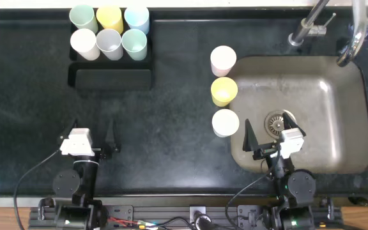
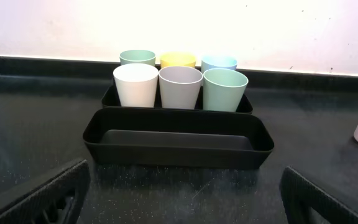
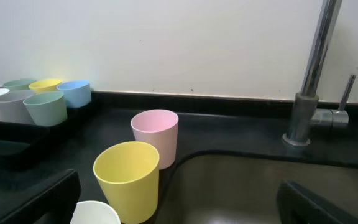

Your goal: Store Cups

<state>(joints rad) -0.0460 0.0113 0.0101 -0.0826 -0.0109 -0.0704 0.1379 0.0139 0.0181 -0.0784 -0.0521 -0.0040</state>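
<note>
right gripper, released and empty over the sink, belongs to the arm nearer the loose cups: white cup just left of its fingers, yellow cup and pink cup aligned beyond, upright.

- Six pastel plastic cups, well left of the steel sink.
- Three more cups at the sink's left rim.
- Two black rectangular plastic trays.
</note>
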